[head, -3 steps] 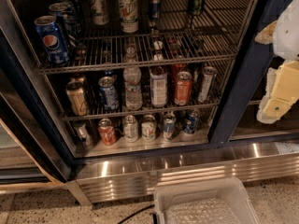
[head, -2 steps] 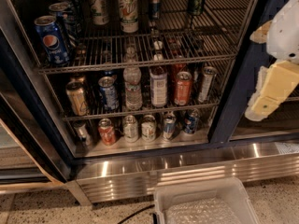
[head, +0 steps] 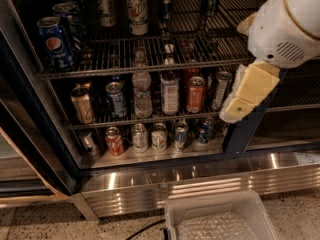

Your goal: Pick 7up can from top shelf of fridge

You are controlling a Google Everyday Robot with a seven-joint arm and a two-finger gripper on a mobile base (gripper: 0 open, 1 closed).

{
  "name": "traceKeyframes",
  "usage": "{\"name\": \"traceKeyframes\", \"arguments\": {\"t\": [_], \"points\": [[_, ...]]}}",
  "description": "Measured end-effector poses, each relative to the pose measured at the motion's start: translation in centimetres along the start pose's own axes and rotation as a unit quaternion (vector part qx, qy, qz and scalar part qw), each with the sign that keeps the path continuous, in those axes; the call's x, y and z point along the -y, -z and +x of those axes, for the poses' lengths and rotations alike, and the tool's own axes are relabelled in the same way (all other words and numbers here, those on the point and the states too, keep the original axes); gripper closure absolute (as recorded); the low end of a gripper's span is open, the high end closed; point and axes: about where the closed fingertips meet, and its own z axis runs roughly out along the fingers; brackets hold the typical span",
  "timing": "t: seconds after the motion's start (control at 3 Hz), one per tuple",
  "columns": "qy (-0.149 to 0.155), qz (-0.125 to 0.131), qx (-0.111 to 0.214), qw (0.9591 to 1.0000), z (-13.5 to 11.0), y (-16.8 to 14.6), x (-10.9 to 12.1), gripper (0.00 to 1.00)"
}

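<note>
A speckled stone floor [head: 300, 211] carries a clear plastic bin [head: 212, 200] and a dark cable [head: 143, 229].

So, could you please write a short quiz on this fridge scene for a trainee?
1. True or false: a silvery-white 7up can with green lettering stands on the chrome wire top shelf.
2. Where is the cream end effector? A) on the top shelf B) at the right, by the dark-blue door frame C) at the far left
3. Fill in: the blue Pepsi can stands at that shelf's ____ end.
Key: 1 true; 2 B; 3 left.
</note>
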Motion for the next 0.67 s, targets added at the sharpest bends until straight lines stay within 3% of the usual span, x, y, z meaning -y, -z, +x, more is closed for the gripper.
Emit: {"name": "traceKeyframes", "arguments": {"t": [0.33,0.67], "points": [[0.010,0.015,0.018,0.9997,-3.47,-0.32,0.19,0.00],[0.010,0.015,0.018,0.9997,-3.47,-0.33,0.19,0.00]]}}
